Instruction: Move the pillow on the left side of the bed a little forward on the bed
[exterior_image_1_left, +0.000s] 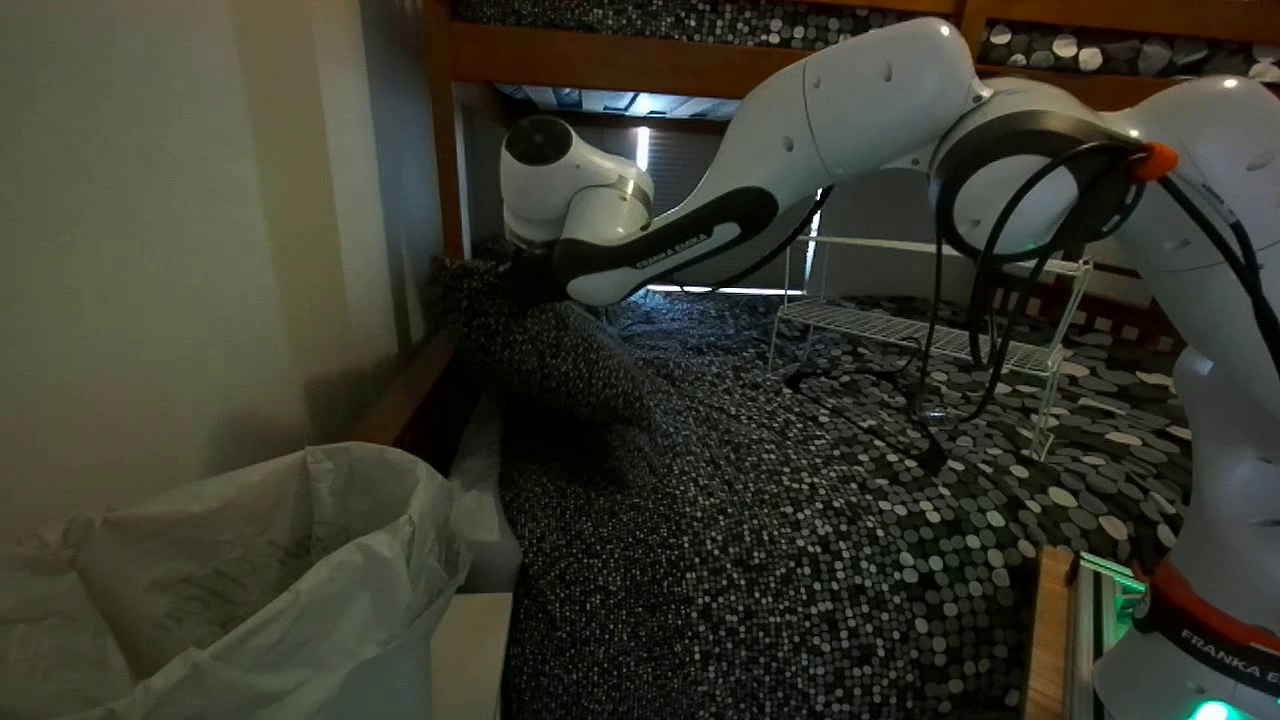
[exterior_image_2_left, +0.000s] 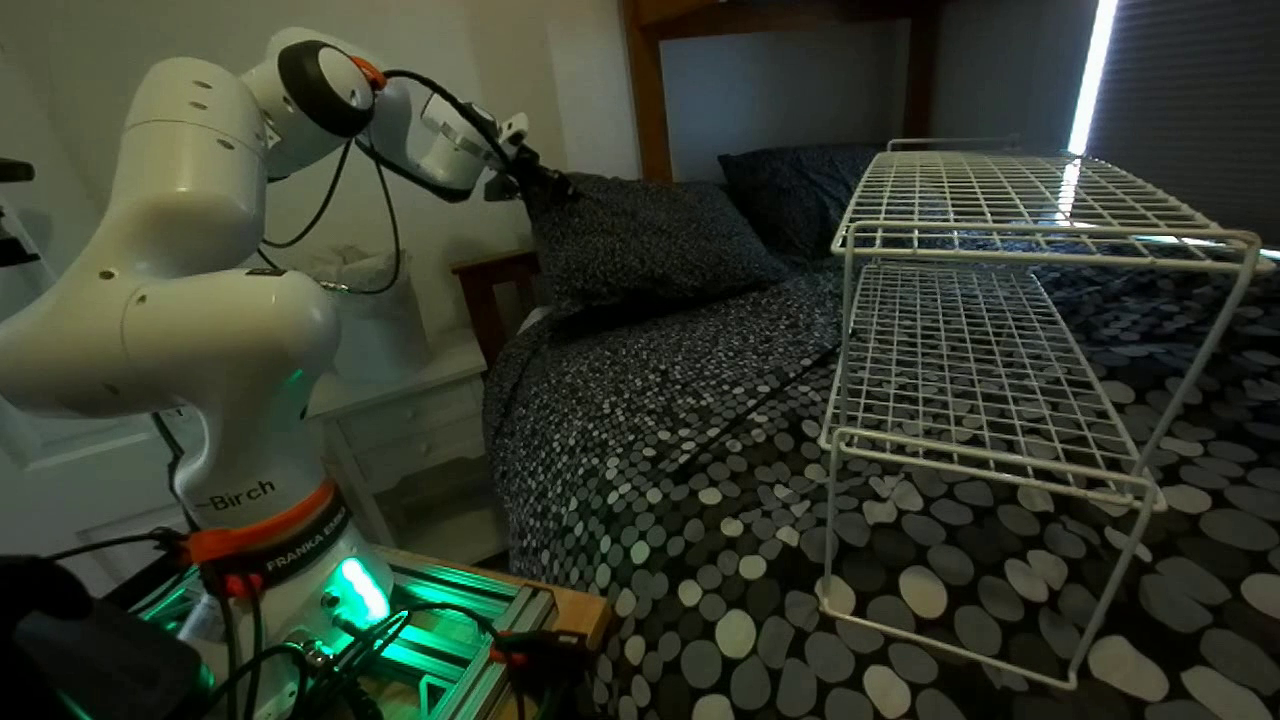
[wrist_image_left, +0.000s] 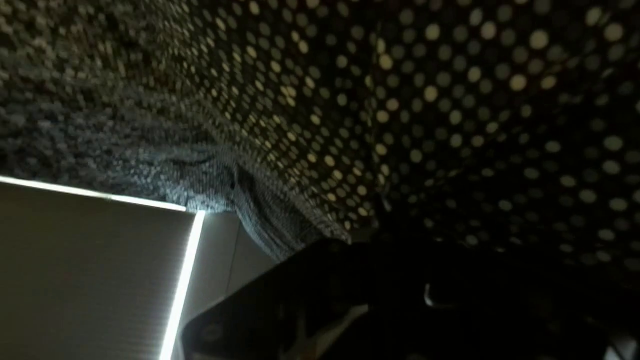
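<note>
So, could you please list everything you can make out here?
bed: 1, black dotted cover, mid-scene
near pillow: 1, speckled black, tilted, at the bed's edge
far pillow: 1, dark, past the near pillow
wire shelving: 2 tiers, white, on the bed
wooden frame: 1, brown, above the bed
nightstand: 1, white, beside the bed
lined bin: 1, white, on the nightstand
window blind: 1, dark grey, beyond the bed
unclear object: 1, black, in an exterior view's corner
arm: 1, white, reaching to the near pillow
base stand: 1, silver and brown, under the arm
jaws: 1 pair, black, at the near pillow's corner; nearly closed, gripping it
</note>
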